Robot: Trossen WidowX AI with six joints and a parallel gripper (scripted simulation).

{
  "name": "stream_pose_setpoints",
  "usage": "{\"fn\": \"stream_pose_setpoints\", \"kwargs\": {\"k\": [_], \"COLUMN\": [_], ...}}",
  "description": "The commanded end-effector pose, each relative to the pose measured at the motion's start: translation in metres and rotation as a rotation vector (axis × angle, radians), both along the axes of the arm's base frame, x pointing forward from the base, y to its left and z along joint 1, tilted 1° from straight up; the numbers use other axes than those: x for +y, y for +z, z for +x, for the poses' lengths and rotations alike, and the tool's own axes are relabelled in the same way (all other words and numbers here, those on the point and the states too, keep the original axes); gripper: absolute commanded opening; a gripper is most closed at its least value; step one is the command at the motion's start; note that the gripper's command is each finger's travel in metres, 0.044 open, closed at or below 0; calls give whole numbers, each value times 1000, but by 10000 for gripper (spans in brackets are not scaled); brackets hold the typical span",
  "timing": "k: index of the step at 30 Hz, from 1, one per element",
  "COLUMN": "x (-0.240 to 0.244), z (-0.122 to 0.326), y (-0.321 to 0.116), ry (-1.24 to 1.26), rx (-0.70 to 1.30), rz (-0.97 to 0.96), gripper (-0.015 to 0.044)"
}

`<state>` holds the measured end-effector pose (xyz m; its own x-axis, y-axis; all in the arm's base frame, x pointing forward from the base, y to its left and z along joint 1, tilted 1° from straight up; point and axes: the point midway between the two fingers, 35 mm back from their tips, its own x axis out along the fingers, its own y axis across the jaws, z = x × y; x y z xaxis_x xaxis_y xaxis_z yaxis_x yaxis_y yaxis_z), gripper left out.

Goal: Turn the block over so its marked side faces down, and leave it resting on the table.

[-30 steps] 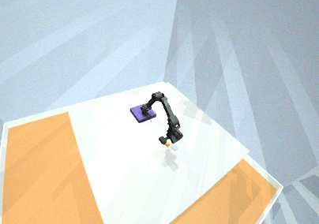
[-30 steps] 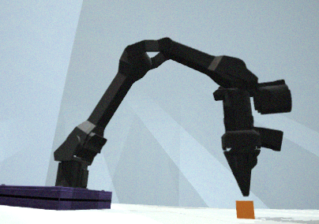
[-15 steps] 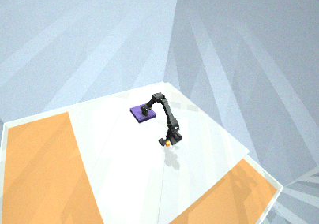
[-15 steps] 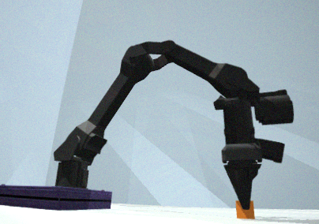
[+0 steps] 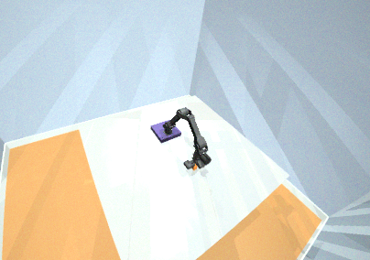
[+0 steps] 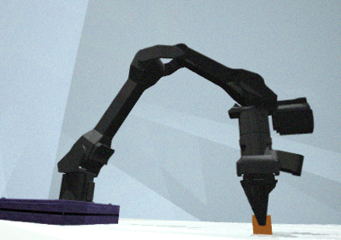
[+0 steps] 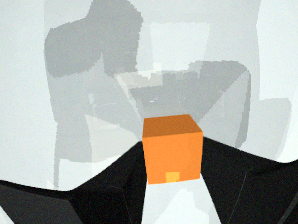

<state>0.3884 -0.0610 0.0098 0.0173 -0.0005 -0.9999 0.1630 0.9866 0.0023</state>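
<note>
The orange block (image 5: 195, 167) (image 6: 256, 229) (image 7: 172, 160) rests on the white table (image 5: 160, 201). My gripper (image 6: 262, 223) (image 7: 170, 145) points straight down and is shut on the block, with one black finger against each of its left and right sides in the wrist view. In the wrist view the block shows a bright orange face and a darker orange face beyond it. A small yellow patch shows at the near edge of the bright face; I cannot tell whether it is the mark. The faces under the fingers and against the table are hidden.
The arm's base stands on a purple slab (image 5: 163, 135) (image 6: 90, 213) behind the block. Orange panels (image 5: 50, 188) (image 5: 275, 224) lie at the left and right parts of the table. Shadows of the arm fall around the block.
</note>
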Motion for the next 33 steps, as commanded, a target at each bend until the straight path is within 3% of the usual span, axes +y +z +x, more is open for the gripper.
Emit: {"fn": "stream_pose_setpoints", "kwargs": {"k": [1, 10, 16, 33], "x": [0, 0, 0, 0], "z": [0, 0, -1, 3], "y": [-1, 1, 29, 21], "ry": [3, 3, 3, 2], "rx": [1, 1, 1, -191], "rz": [1, 1, 1, -30], "gripper": [78, 0, 0, 0]}}
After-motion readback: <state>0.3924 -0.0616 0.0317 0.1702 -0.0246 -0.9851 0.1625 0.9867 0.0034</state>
